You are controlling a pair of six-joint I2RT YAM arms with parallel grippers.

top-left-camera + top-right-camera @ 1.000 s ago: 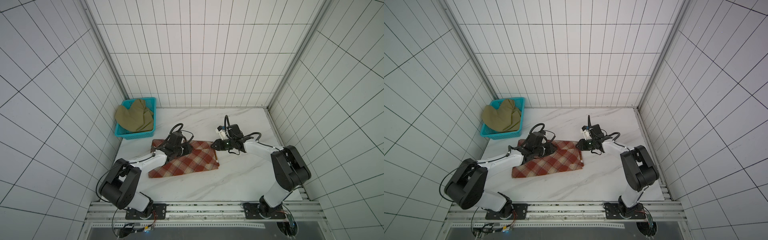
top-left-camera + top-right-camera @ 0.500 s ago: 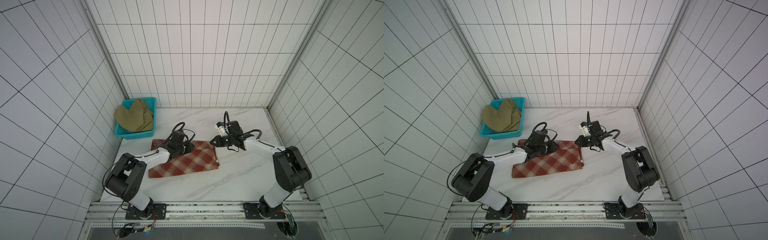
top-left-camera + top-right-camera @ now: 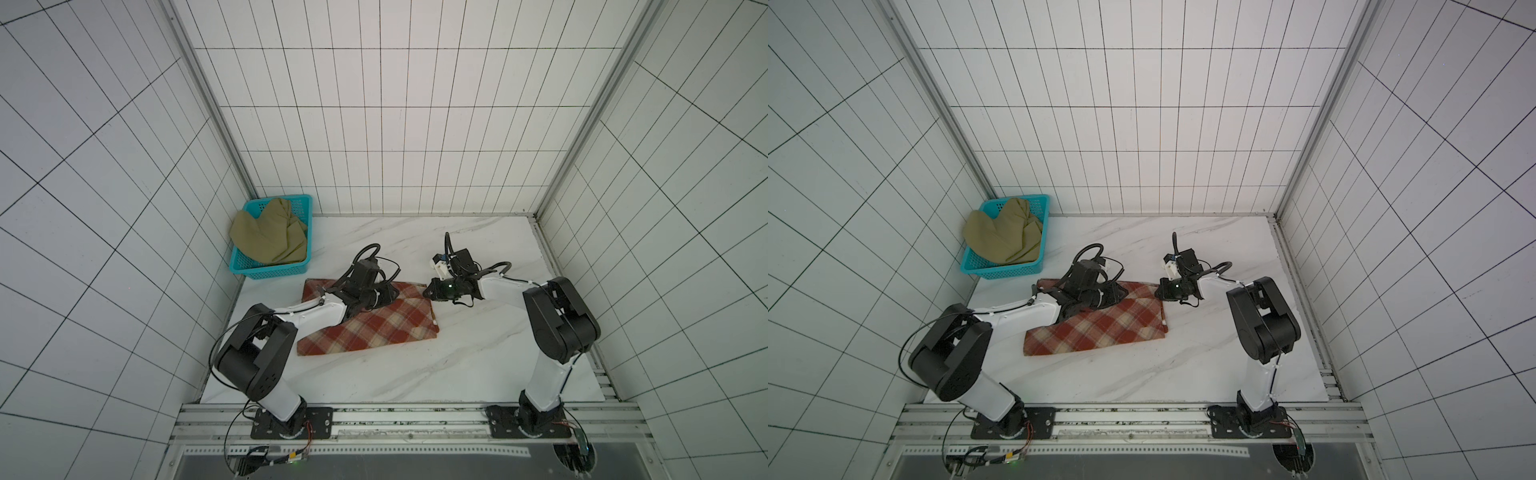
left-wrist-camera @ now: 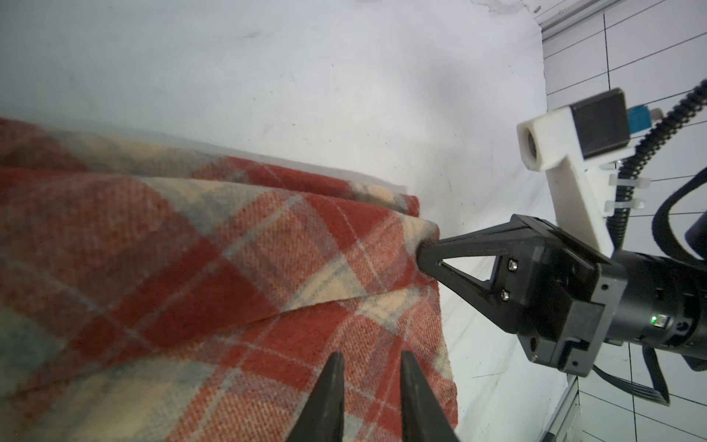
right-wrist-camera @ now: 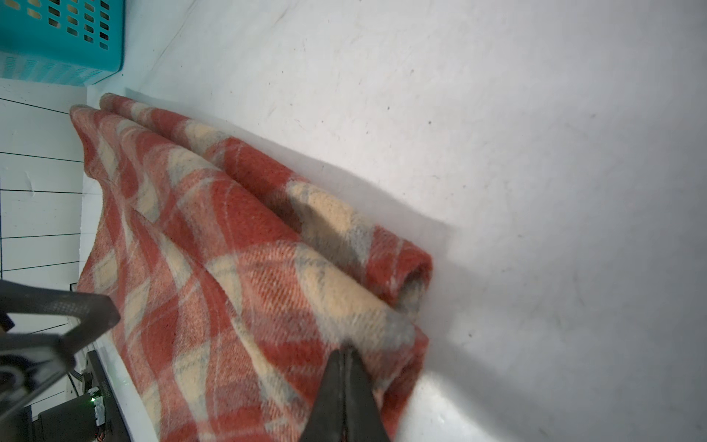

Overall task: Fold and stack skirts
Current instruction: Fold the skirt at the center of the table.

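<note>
The rust-red and cream plaid skirt [image 3: 374,328] [image 3: 1100,328] lies folded on the white marble table [image 3: 415,374]. My right gripper [image 3: 426,291] [image 5: 346,352] is shut on the far right corner of this skirt, and the left wrist view shows its tips [image 4: 422,256] pinching the cloth edge. My left gripper [image 3: 392,293] [image 4: 369,356] hovers low over the skirt's far part, a little left of that corner. Its fingers stand slightly apart, with flat cloth [image 4: 229,268] showing between them. The olive-khaki skirt [image 3: 268,237] [image 3: 1003,237] sits bunched in the basket.
A teal perforated basket [image 3: 266,272] [image 3: 1000,270] [image 5: 57,38] stands in the far left corner against the tiled wall. Tiled walls close in the table on three sides. Both arm bases are bolted to the rail along the front edge.
My right gripper has lowered to the plaid skirt's far right corner and closed on it. My left gripper has stayed over the skirt with nearly the same gap.
</note>
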